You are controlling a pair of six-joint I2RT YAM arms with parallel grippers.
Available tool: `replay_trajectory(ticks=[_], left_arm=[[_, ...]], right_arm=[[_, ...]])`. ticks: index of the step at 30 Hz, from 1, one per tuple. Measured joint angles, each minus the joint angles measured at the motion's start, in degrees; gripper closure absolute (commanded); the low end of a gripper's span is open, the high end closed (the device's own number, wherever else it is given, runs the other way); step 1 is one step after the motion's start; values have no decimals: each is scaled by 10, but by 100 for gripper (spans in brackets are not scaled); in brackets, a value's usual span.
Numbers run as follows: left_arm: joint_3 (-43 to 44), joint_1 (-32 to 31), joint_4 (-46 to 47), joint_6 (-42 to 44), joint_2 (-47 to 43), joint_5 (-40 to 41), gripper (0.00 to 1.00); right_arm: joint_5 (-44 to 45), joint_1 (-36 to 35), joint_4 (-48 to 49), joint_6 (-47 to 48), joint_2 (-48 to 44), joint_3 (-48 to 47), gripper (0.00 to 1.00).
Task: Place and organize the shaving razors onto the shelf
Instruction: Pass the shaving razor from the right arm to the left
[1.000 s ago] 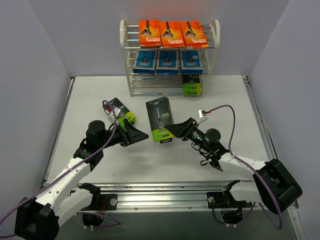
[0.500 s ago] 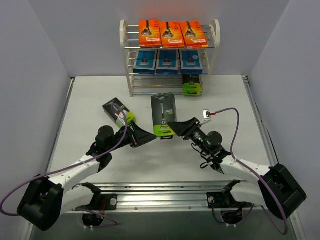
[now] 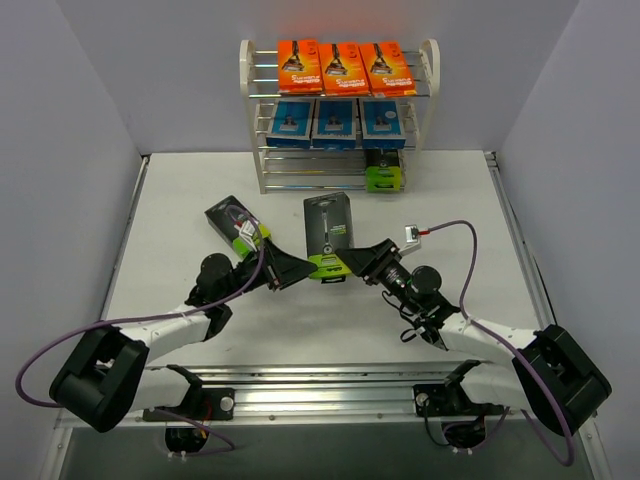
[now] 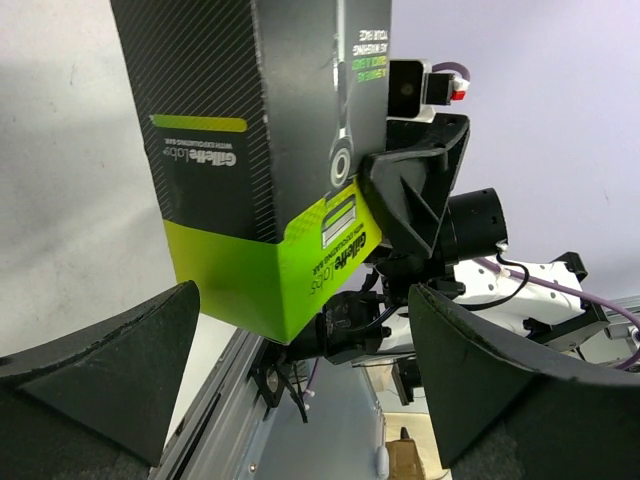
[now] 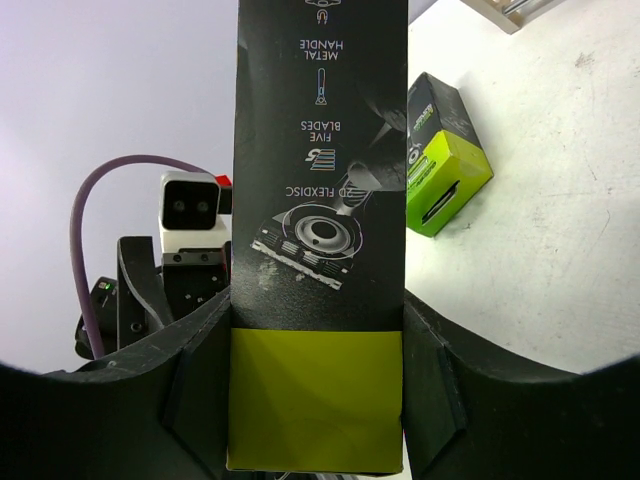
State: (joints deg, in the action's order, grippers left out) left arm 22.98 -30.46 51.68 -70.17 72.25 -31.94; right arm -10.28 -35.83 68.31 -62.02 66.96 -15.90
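In the right gripper (image 5: 316, 400), black-and-lime box (image 5: 320, 150)

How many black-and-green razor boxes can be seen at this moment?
3. One box stands at the right of the shelf, lower tier; a second box lies on the table, left of centre; a third box is gripped in the right claw. None seems hidden.

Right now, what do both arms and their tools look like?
The left arm and right arm have white links, black joints and a purple cable each. The left tool and right tool are matte black with broad wedge-shaped fingers.
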Motion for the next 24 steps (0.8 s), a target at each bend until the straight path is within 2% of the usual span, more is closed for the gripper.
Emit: replay_trajectory(ticks=[12,24], left_arm=[[-2,-10,32,-11,35,-2,6],[-27,-17,81,-31,92,-2,6]], right_arm=[[3,-2,0,-20,4,0,100],[13,-1,6,-61,60,8,100]])
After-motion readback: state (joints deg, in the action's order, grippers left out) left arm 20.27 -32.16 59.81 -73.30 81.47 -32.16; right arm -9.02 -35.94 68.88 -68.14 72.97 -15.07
